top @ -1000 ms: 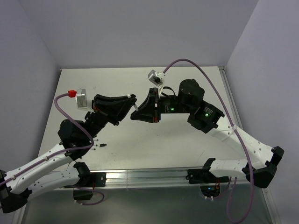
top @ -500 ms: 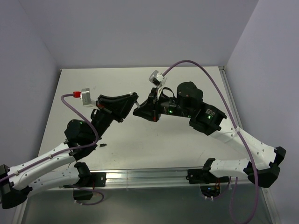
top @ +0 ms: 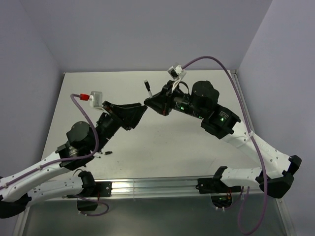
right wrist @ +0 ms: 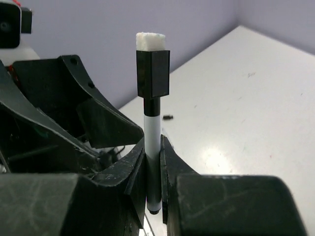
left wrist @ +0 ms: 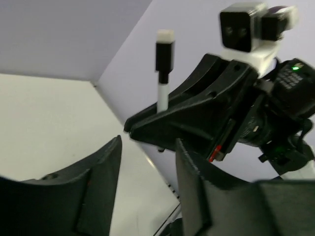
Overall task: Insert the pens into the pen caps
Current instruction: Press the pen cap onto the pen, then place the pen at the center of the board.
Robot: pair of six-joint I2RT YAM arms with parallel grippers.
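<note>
Top view looks steeply down from above the near side over the whole table point(top: 162, 147). The 2 wrist views sit close, facing each other; all 3 share the pen point(top: 147, 86).

a second ago the two grippers met tip to tip over the middle of the table point(top: 197, 152); now they have come apart. the right gripper point(top: 148, 103) has drawn back toward 1 o'clock and turned, so the pen point(top: 147, 89) pinched in it — mostly hidden before — sticks out clear toward 12 o'clock, black cap point(top: 145, 82) at its far end. the left gripper point(top: 141, 109) has slipped toward 6 o'clock, fingers spread around nothing. the left wrist camera point(top: 96, 96) and right wrist camera point(top: 176, 72) have each shifted toward 2 o'clock.
</note>
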